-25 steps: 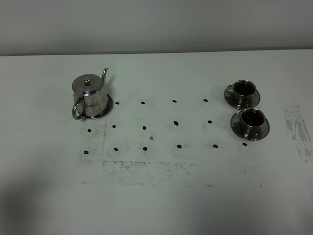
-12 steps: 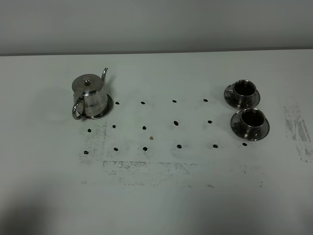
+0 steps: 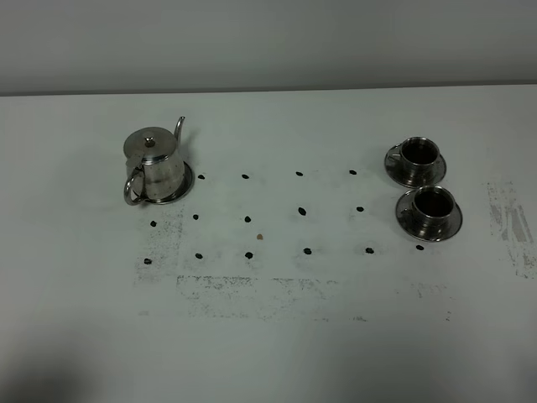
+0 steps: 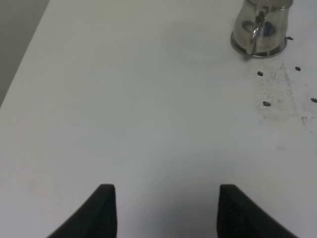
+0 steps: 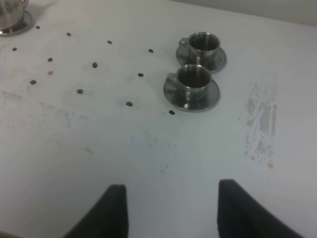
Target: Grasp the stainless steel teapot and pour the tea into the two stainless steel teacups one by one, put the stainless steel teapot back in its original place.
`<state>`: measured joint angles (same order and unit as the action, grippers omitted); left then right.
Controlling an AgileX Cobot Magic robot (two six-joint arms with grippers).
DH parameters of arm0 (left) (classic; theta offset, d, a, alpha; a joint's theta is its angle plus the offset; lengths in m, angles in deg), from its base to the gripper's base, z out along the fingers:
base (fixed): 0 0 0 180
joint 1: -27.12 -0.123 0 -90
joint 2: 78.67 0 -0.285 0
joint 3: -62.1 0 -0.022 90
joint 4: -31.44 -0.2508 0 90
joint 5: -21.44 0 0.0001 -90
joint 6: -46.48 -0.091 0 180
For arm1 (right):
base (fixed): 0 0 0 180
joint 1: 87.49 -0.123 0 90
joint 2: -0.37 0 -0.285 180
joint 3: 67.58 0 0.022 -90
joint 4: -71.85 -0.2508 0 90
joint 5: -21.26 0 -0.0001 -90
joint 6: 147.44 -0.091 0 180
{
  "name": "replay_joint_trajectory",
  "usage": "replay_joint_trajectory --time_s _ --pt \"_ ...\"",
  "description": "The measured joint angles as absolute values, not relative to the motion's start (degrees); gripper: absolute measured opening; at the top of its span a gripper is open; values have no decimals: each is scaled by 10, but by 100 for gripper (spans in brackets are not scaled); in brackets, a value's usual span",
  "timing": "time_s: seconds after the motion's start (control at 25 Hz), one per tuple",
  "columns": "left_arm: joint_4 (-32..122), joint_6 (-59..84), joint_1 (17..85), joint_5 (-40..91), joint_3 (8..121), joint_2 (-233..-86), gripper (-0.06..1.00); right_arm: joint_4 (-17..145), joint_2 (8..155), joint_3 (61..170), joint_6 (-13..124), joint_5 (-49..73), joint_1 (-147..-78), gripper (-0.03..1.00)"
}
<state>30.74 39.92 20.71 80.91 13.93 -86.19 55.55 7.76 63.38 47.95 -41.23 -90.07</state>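
From the high camera I am seeing the stainless steel teapot [image 3: 155, 164] sitting upright on the white table [image 3: 277, 353], at about 10 o'clock from the middle of the view. Its lid is on, its spout is pointing toward 1 o'clock and its loop handle is pointing toward 7 o'clock. A grid of small black dots [image 3: 303, 211] is lying between the pot and the cups. At about 2 o'clock the far teacup [image 3: 417, 159] is resting on its saucer, and the near teacup [image 3: 430, 210] is sitting just beside it at its 5 o'clock, also on a saucer, the two saucers almost touching. A scuffed grey patch [image 3: 512, 222] is showing at 3 o'clock from the cups.

This view is showing me no arms at all, so I am leaning on the wrist cameras for those. The left wrist camera is giving me the left pincer [image 4: 167, 191] with its two dark fingertips standing apart over bare table, nothing between them, and the teapot [image 4: 260, 29] well away ahead of it, handle turned toward the camera. The right wrist camera is giving me the right pincer [image 5: 172, 187], fingertips likewise parted and gripping nothing, with both teacups [image 5: 192, 83] ahead, well apart from it. From this angle I am seeing dark insides in both cups, and only an edge of the teapot [image 5: 10, 17] in the far corner.
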Motion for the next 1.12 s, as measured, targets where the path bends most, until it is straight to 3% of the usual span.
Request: replay_joint_trajectory --time_s 1.12 --pt "329 399 207 810 139 -862 44 556 78 634 479 -412 -901 40"
